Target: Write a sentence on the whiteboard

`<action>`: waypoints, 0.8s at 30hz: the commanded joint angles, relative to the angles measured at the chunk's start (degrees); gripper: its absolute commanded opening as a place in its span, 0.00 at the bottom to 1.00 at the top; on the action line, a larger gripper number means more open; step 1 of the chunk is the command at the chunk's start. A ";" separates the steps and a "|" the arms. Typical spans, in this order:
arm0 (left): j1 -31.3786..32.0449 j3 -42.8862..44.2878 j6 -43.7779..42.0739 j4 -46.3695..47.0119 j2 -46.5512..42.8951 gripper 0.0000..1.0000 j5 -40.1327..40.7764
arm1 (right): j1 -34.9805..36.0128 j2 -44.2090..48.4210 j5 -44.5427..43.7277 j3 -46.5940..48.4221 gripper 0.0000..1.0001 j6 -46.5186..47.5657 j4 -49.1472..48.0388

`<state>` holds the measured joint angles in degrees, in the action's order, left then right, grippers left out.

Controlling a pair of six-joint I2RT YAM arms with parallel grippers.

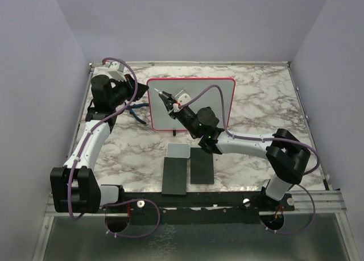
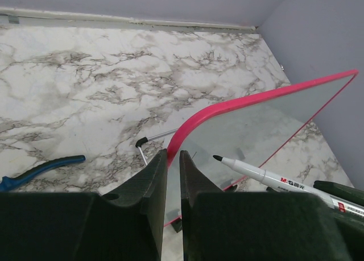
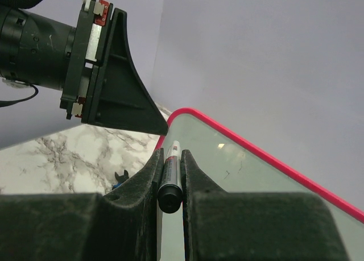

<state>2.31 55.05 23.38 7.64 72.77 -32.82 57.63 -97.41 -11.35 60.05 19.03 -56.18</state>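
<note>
whiteboard [image 1: 213, 99] stood upright on the tabletop [image 1: 267, 96]. left arm [image 1: 91, 141] stretched forward, left end effector [image 2: 173, 158] pinched closed on the board's left pink rim. right arm [image 1: 244, 141] reached across, right end effector [image 3: 170, 157] gripping a marker [image 3: 170, 181], tip near the board's upper-left corner.

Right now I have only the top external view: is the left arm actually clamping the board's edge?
Observer: Yes. In the left wrist view, the left pincer is shut on the red rim of the whiteboard, at a rounded corner.
Operator: Is the pen uncapped?
Observer: Yes. The marker shows a bare black tip, and the right pincer is shut on its barrel.
Operator: Any writing there?
Observer: The right wrist view shows only a couple of faint dark flecks, no readable words.
</note>
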 commanded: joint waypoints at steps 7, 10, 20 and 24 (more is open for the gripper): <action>0.07 -0.69 0.51 1.29 -0.53 0.15 -2.49 | -0.39 -2.36 -1.83 1.62 0.01 0.70 -1.89; 0.07 -0.73 0.49 1.31 -0.46 0.15 -2.51 | -0.54 -2.68 -2.15 1.79 0.01 0.82 -2.17; 0.06 -0.73 0.45 1.26 -0.44 0.15 -2.55 | -1.09 -4.05 -2.35 2.65 0.01 1.05 -2.12; 0.07 -0.73 0.44 1.30 -0.44 0.15 -2.56 | -1.11 -4.40 -2.59 2.88 0.01 1.18 -1.91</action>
<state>2.31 54.94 23.38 7.70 72.77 -32.82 56.88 -100.22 -12.40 61.14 19.55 -56.64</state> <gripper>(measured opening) 0.148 0.145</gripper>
